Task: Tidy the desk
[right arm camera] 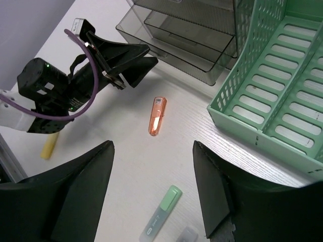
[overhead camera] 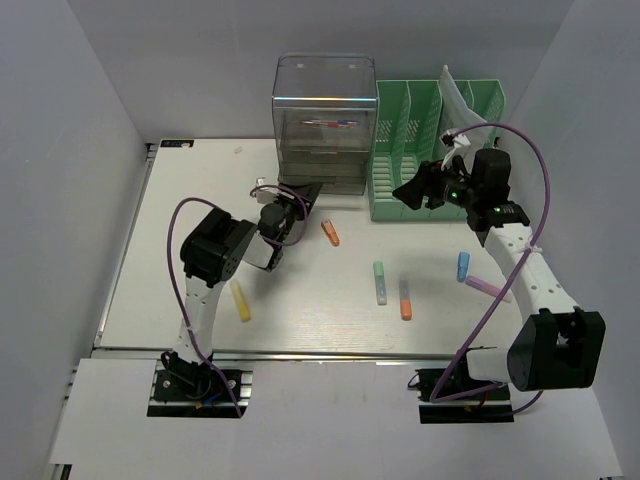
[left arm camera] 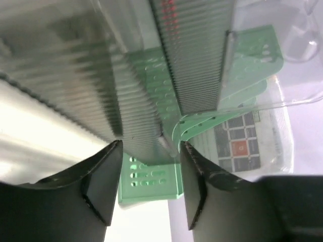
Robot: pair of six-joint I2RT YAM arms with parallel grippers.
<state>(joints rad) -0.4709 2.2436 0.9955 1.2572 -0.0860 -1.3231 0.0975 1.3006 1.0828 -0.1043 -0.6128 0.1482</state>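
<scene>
Desk stretches wide and off-white from the metal rail at the near edge to the back wall, and everything else stands on it. Closest to the rail lie loose highlighters, scattered without order, which is presumably the mess to be cleared. A yellow highlighter lies beside the left arm. Out in the middle are a green highlighter and the near orange highlighter. A blue highlighter and a pink highlighter lie by the right arm.

Farther in, a second orange highlighter lies alone, between the two arms. The right gripper hovers above the desk just in front of the rack. Its jaws are spread wide and hold nothing, and its camera looks down on that orange highlighter, so I judge it the likeliest next pick.

The left gripper is tilted up close to the ribbed front of the clear drawer unit. Its jaws are parted and empty, with no contact I can see. To my eye it is lining up on a drawer, perhaps to open it as a home for the highlighters.

At the back, touching the drawer unit's right side, stands the green file rack, with a clear sleeve upright in one of its right-hand slots.
</scene>
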